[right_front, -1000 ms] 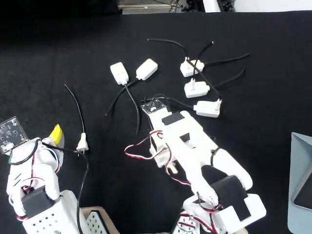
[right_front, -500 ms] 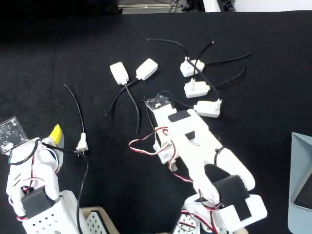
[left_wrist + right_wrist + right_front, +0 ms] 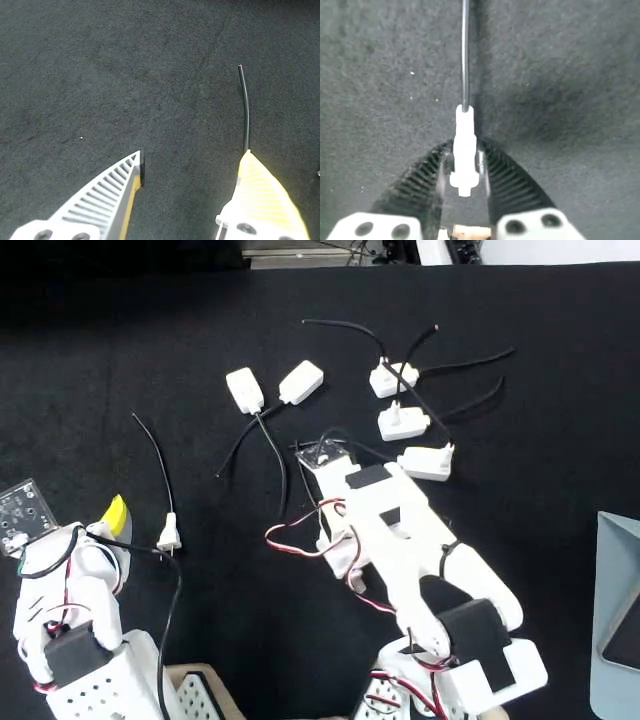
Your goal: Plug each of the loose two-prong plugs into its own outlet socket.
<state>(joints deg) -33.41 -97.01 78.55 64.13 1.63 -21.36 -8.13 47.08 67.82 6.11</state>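
Now the right gripper (image 3: 464, 151) is clamped on a white plug (image 3: 465, 131). Its arm has nudged toward the nearest socket block (image 3: 425, 462) over the last second, then paused. Left gripper (image 3: 192, 156) sits spread apart by the other loose plug (image 3: 168, 533). Looks like insertion comes next.

No writing can be read anywhere, as far as visible.
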